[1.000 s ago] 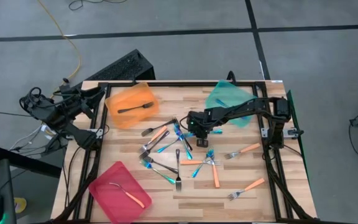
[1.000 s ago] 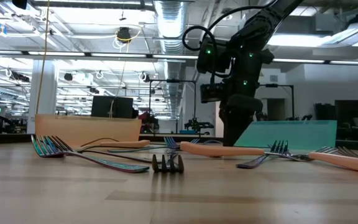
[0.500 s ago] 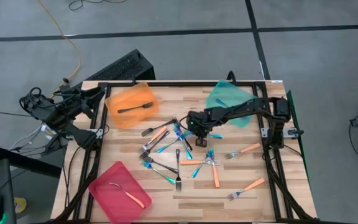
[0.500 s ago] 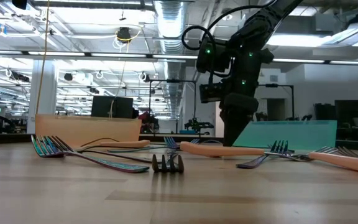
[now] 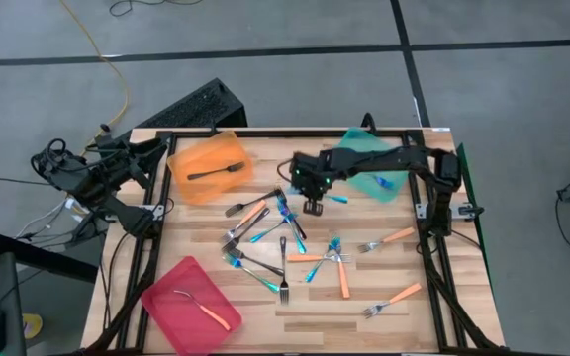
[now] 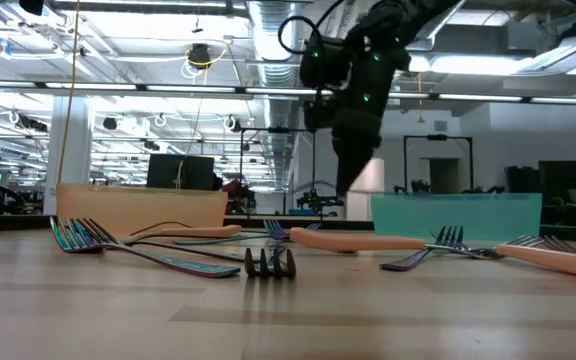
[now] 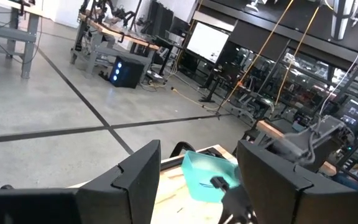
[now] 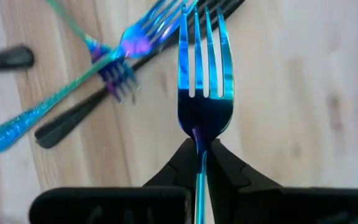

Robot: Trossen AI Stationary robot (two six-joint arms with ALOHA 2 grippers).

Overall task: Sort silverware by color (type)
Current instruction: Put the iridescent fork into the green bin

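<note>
A blue fork (image 8: 202,74) hangs above the table, tines forward, its neck clamped between the right gripper's (image 8: 201,149) closed fingers over the middle of the wooden table (image 5: 404,316), beside the teal tray (image 5: 364,158). More forks (image 5: 285,247) lie scattered below. One fork each lies in the orange tray (image 5: 211,168) and the pink tray (image 5: 186,307). The left gripper (image 7: 197,171) waits off the table's left edge, jaws apart.

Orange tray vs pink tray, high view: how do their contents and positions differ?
The orange tray sits at the table's far left and holds one dark fork. The pink tray sits at the near left and holds one orange-handled fork. Both are translucent and hold a single fork.
</note>
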